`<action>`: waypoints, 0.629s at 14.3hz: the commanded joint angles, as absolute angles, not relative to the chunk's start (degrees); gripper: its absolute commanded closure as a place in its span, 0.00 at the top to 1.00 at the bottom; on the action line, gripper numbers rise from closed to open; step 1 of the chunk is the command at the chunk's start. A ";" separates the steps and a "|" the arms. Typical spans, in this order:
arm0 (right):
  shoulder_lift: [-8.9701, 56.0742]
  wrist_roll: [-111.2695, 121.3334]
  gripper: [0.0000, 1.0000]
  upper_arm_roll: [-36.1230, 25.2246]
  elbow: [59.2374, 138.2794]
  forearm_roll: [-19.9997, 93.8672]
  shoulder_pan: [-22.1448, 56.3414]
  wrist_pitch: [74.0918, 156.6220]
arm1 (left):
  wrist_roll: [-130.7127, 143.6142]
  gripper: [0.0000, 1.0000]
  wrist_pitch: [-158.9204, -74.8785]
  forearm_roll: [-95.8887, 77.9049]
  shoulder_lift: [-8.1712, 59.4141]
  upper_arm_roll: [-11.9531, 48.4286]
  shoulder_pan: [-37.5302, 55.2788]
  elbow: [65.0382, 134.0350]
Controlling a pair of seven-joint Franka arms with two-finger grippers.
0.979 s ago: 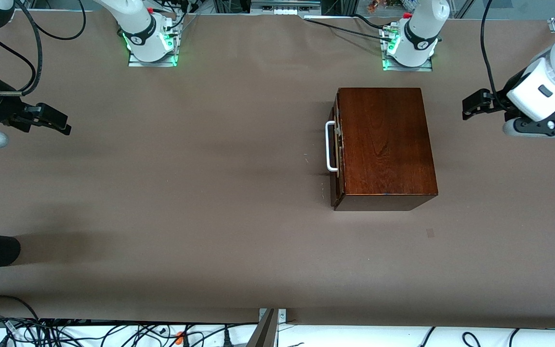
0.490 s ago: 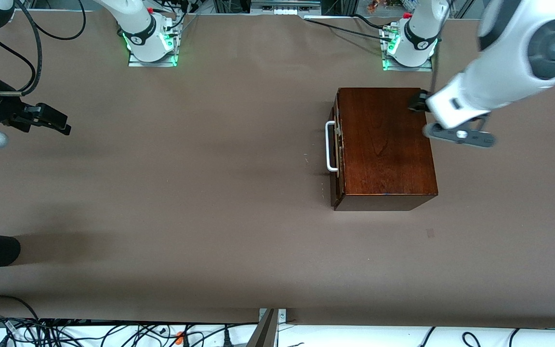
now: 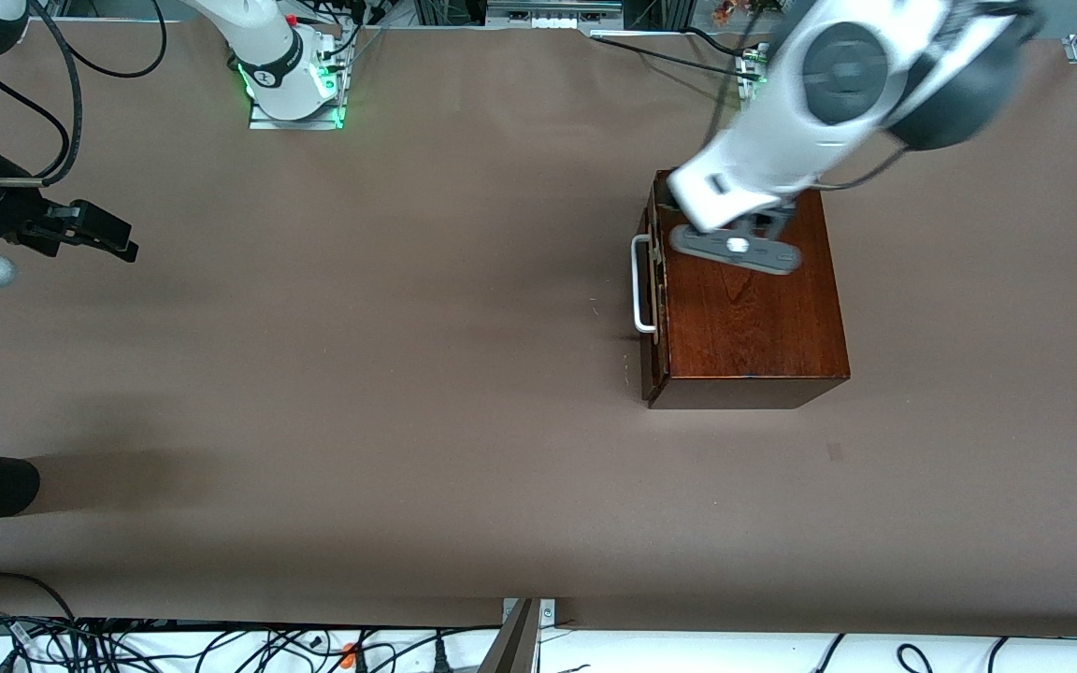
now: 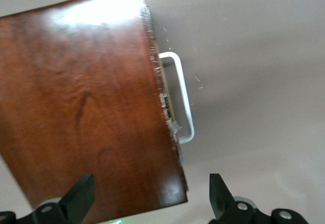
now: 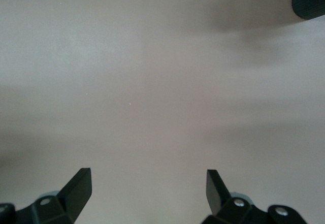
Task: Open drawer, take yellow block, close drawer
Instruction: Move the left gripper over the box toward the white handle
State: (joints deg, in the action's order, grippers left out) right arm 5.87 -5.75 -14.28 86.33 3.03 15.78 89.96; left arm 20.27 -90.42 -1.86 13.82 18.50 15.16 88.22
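Left gripper (image 4: 150, 203) is held over the top of the dark wooden box (image 3: 749, 299), its fingers spread wide and nothing gripped, as the left wrist view shows. The drawer (image 3: 653, 280) is seen shut — its front lies flush with the box and its white handle (image 3: 639, 284) faces the right arm's end of the table. The yellow block is not visible anywhere and is judged to lie inside the shut drawer. The first step, the opening, is judged to be in hand but not yet begun: the handle is untouched. For the next move the left gripper would need to be brought down past the box's edge so that the bar sits between the fingers, then closed and drawn away from the box. The right gripper (image 5: 147, 198) waits, released and empty, over bare table (image 3: 361, 374) at its own end. No brand, label or legible writing is seen.
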 commanded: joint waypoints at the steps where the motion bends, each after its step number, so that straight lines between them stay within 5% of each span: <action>1: 5.98 -4.83 1.00 -14.06 85.87 3.08 15.29 89.56 | 23.28 1.00 -90.88 3.24 18.01 18.11 21.42 86.84; 9: 5.98 -5.01 1.00 -14.33 85.87 3.16 15.47 89.12 | 37.25 1.00 -98.95 11.69 26.54 18.02 29.27 87.28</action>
